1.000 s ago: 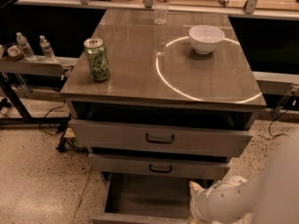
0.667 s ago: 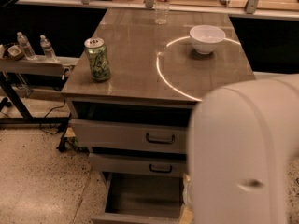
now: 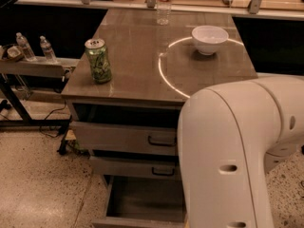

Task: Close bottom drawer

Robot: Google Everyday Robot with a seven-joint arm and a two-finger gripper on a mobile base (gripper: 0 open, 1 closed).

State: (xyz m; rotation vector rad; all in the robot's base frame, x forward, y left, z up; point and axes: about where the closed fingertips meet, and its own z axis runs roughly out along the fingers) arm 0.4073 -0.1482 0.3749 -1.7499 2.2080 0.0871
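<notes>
The bottom drawer [image 3: 140, 199] is the lowest of three grey cabinet drawers. It stands pulled far out, its empty inside showing and its front panel [image 3: 133, 222] at the picture's lower edge. Above it the middle drawer [image 3: 128, 167] and the top drawer [image 3: 118, 137] each stick out a little. My white arm [image 3: 237, 156] fills the lower right and covers the right part of all three drawers. My gripper is hidden behind that arm, out of view.
On the cabinet top [image 3: 137, 56] stand a green can [image 3: 98, 60], a white bowl [image 3: 209, 38] and a clear bottle [image 3: 164, 3]. A low shelf [image 3: 33, 66] with small bottles is at the left, with cables on the speckled floor [image 3: 42, 184].
My arm has swung across the camera and now covers the lower right. The gripper, seen a second ago by the bottom drawer's right side, is now hidden. The drawers look unmoved.
</notes>
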